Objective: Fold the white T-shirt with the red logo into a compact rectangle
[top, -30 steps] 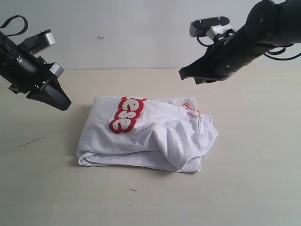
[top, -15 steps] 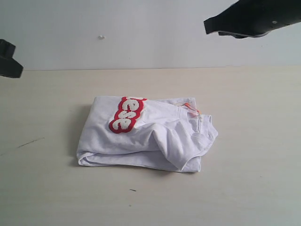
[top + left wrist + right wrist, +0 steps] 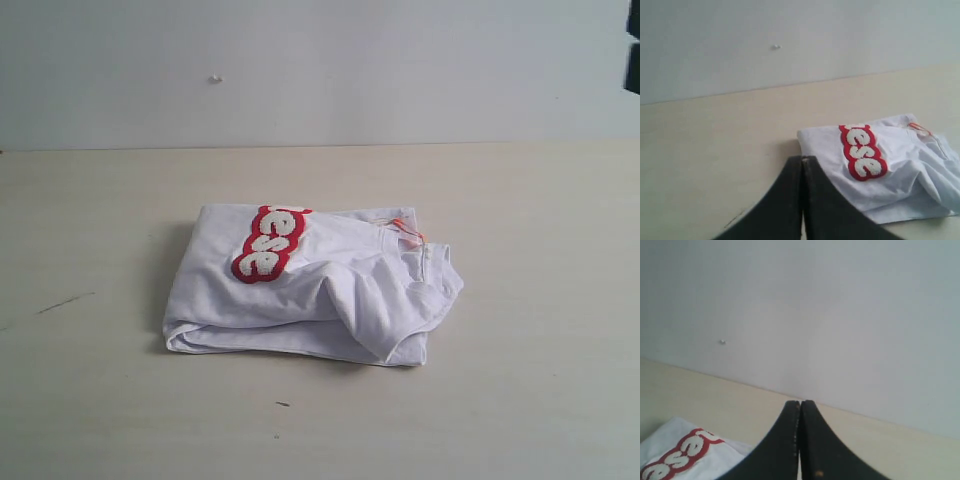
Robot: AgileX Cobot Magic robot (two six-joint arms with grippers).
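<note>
Left gripper (image 3: 802, 160) had its two dark jaws pressed flat together with nothing between them, and the right gripper (image 3: 800, 403) was closed and empty in the same way. Neither gripper showed in the exterior view; only a dark sliver sat at the upper right edge of that frame, and what it belonged to could not be told.

The white T-shirt (image 3: 320, 300) lay on the table (image 3: 520, 380) at the centre of the exterior frame, folded into a rough, lumpy rectangle. Its long axis ran left to right across the frame, and the right end was bunched and rounded rather than square. The red logo (image 3: 268, 243) sat on the upper left part of the bundle, running on a steep diagonal, with only the last letters showing. The orange neck tag (image 3: 403, 227) peeked out at the upper right corner of the bundle.

In the left wrist view the shirt filled the lower right of the frame, just right of the closed tips. In the right wrist view only a corner with the logo showed, at the lower left. By that, the left gripper seemed the nearer of the two, and both were well apart from the cloth. Any tidying of the bunched end would probably mean reaching back over the table.
</note>
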